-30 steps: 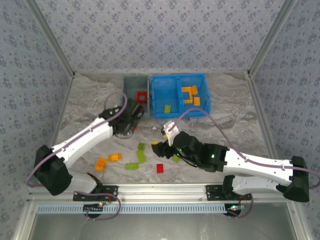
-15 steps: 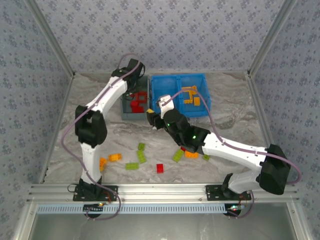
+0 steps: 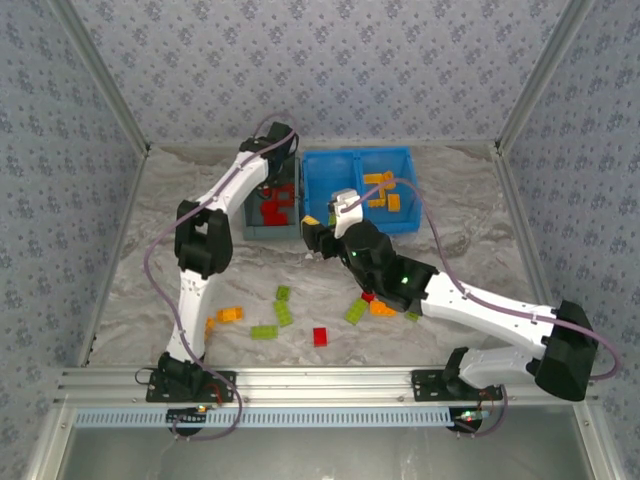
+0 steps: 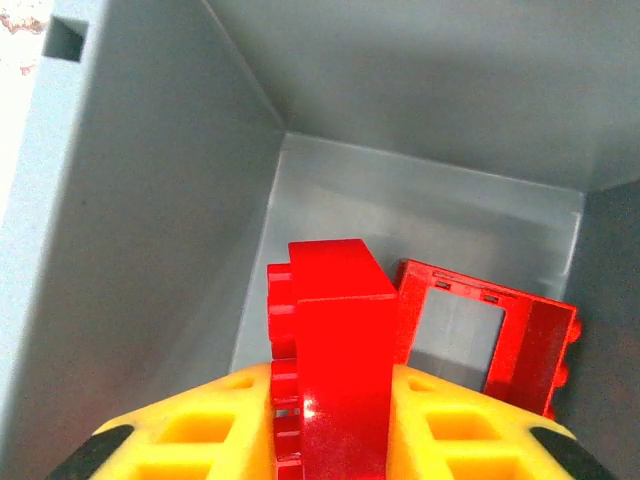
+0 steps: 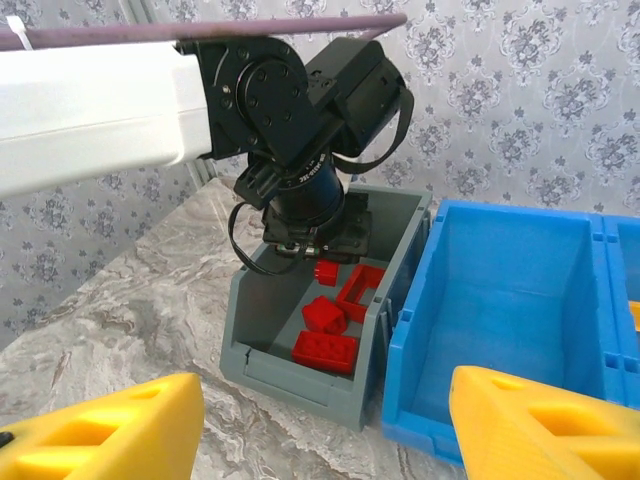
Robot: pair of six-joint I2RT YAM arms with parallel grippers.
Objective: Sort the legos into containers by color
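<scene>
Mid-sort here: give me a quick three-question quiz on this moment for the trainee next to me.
1. True or false: the left gripper holds a red brick over the grey bin.
2. Which colour of bricks lies in the blue bin's right compartment? A red, B orange, C green.
3. Fill in: the right gripper stands open, holding ____.
Key: 1 true. 2 B, the orange bricks. 3 nothing.

left arm [image 3: 232, 185] crowding grey bin [image 5: 300, 385], blue compartment [image 5: 500, 290] open above
</scene>
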